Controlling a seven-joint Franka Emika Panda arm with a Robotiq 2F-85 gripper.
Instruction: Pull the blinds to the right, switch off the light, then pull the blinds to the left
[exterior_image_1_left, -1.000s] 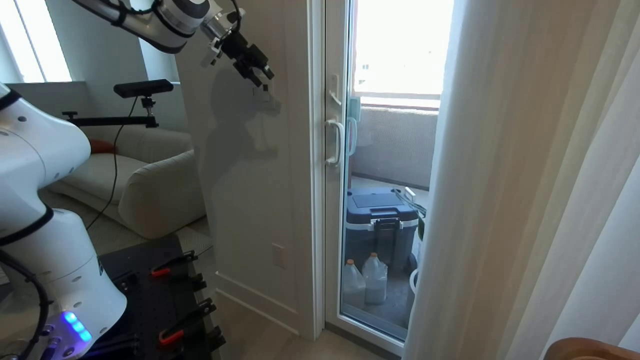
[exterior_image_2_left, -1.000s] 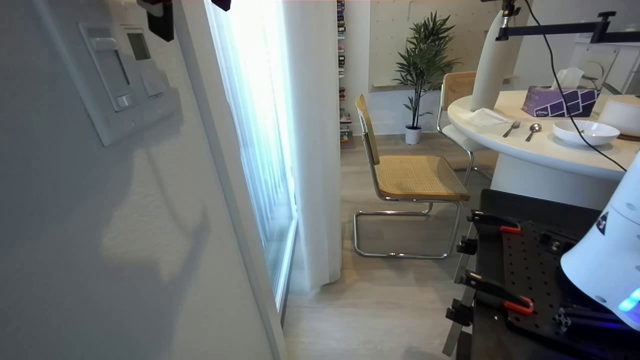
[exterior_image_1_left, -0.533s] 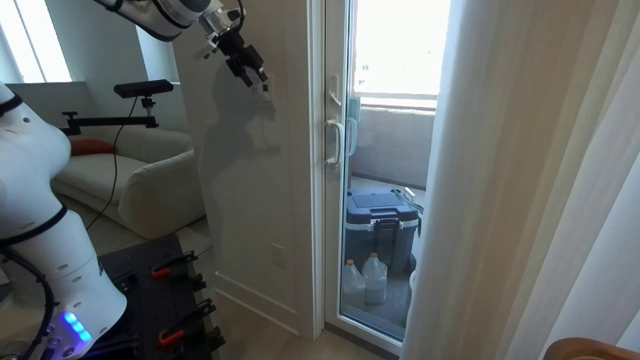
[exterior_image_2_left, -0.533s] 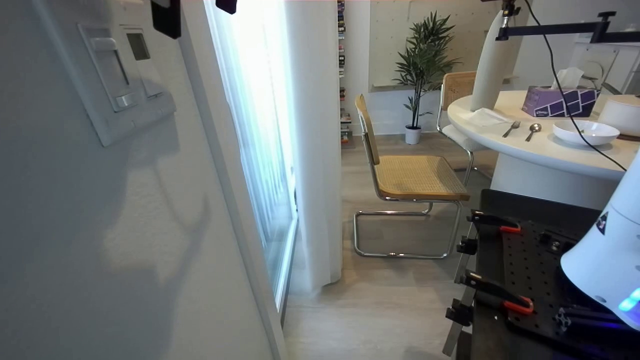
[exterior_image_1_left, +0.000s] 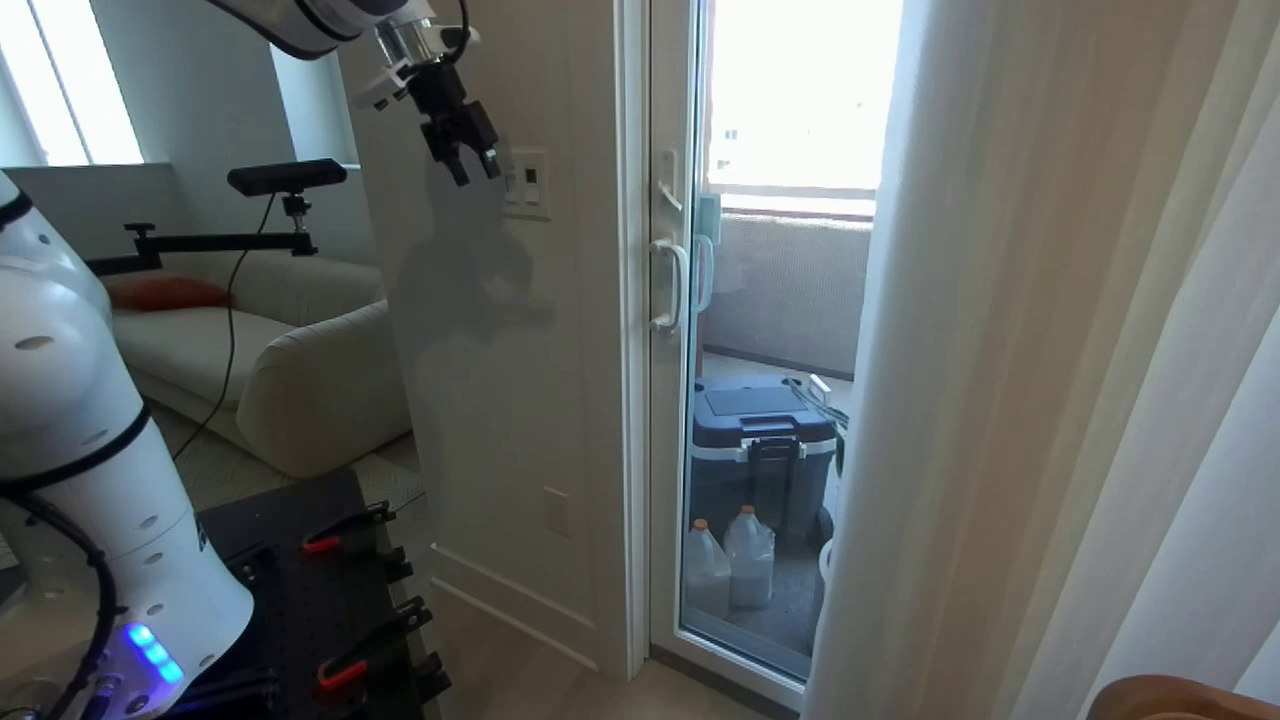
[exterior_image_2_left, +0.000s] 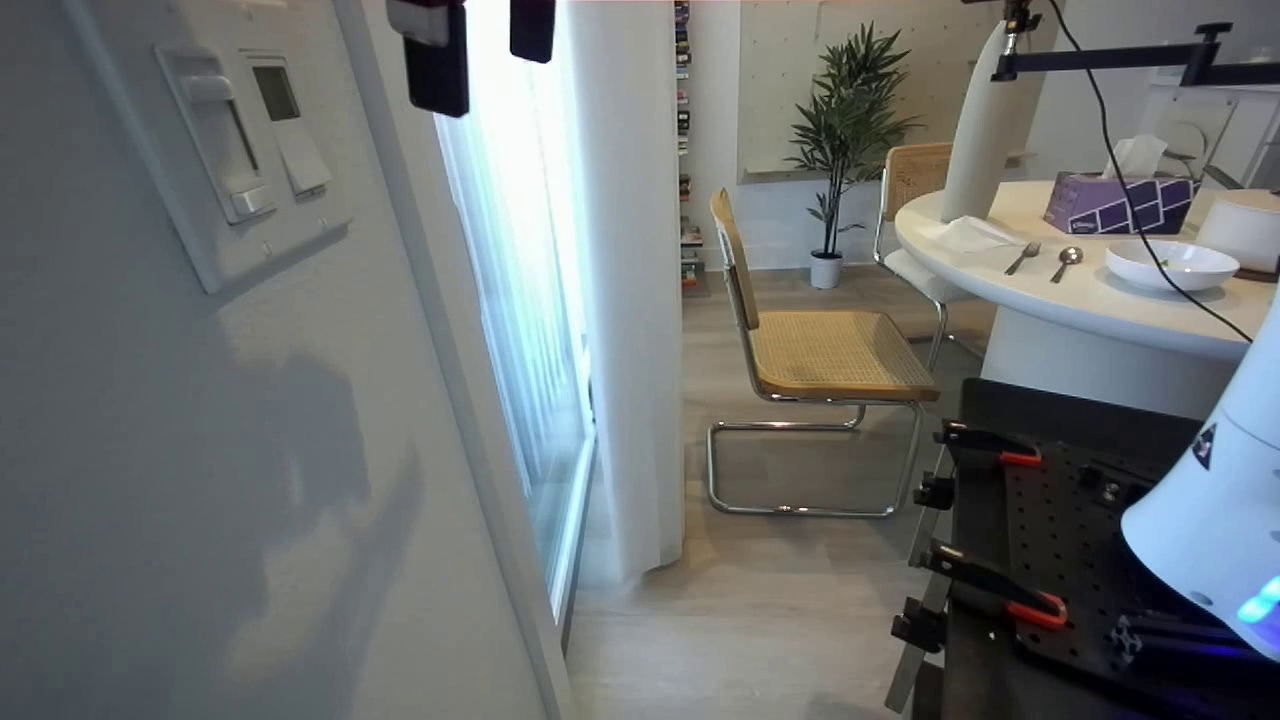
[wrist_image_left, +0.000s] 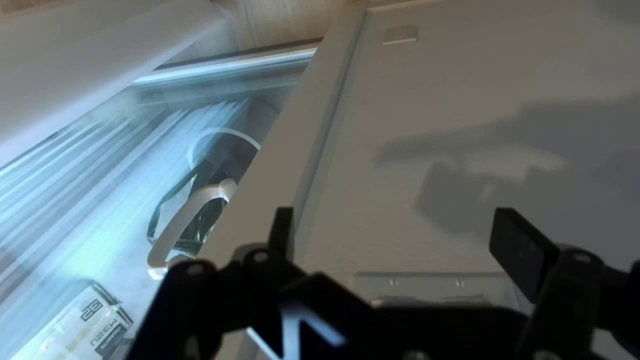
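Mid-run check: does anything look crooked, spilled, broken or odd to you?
Nothing stands out. The switch plate looks straight and intact, the curtain hangs in vertical folds with no visible tear, the jugs outside stand upright, and the tool is open and holds nothing.

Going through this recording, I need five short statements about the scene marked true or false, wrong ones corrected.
1. The fingers are spread apart, holding nothing. True.
2. They are pressing the switch plate. False: a gap separates them from the switch plate.
3. Two orange-capped jugs stand beyond the glass door. True.
4. The curtain covers that whole door. False: part of it shows beside the curtain.
5. The potted plant stands on the table. False: the plant stands on the floor.
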